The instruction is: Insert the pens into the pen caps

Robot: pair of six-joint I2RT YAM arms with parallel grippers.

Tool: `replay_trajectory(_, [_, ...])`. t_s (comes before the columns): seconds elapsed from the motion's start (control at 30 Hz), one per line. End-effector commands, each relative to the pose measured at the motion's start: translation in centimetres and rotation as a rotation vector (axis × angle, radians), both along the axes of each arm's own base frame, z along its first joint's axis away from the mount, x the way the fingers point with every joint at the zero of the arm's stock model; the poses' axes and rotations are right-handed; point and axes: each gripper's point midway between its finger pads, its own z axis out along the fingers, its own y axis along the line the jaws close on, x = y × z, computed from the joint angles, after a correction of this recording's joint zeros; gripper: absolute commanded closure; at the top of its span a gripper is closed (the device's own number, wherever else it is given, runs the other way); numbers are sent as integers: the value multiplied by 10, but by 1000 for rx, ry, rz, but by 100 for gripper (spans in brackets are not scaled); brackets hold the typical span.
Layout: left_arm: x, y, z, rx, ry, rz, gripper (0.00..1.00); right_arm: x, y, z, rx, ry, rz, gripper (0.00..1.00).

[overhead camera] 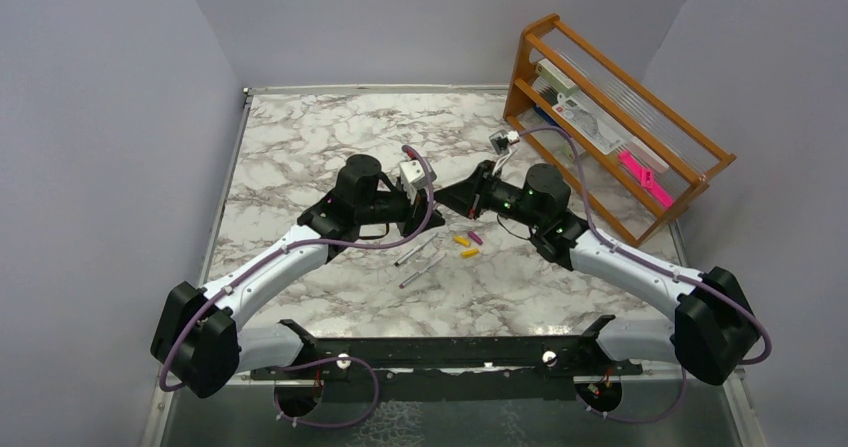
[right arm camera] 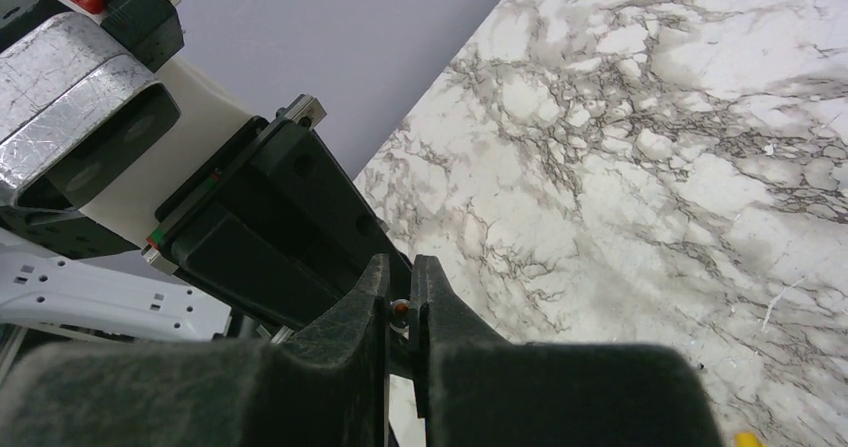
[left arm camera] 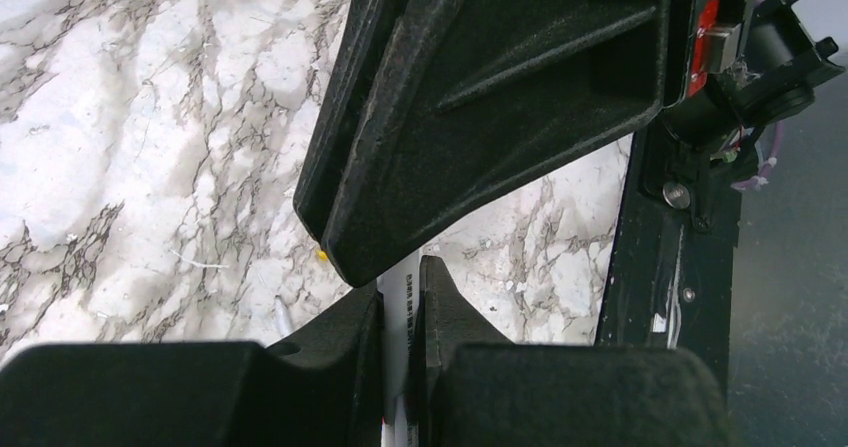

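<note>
Currently the left pincer [left arm camera: 401, 285] and right pincer [right arm camera: 400, 279] are both clamped on one pen [left arm camera: 397, 327]. Three pen caps [overhead camera: 461, 239] lie on the desk [overhead camera: 300, 137] at five o'clock from them.

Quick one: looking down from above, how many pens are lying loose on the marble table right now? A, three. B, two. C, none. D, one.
B: one silver pen and a second pen lie side by side on the table, just left of the caps.
</note>
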Motion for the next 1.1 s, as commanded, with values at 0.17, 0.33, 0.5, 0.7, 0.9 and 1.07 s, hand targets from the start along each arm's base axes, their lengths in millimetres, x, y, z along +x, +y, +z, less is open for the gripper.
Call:
replay_trajectory(0.17, [10,8,-3,52,-11,43,100,17,-29,12,-64,-74,-194,47])
replay_trajectory(0.33, [12,12,1,45,-37,59,81,38,-76,-25,-210,-1,-465,35])
replay_trajectory(0.5, [9,14,7,22,-47,61,100,29,-104,-70,-408,43,-510,47])
replay_trajectory(0.7, [8,13,8,16,-42,52,100,13,-114,-97,-490,65,-469,55])
replay_trajectory(0.9, [6,11,5,8,-14,14,100,15,-109,-135,-594,115,-422,55])
replay_trajectory(1.07, [0,10,4,-1,-3,-30,100,23,-101,-160,-701,173,-381,60])
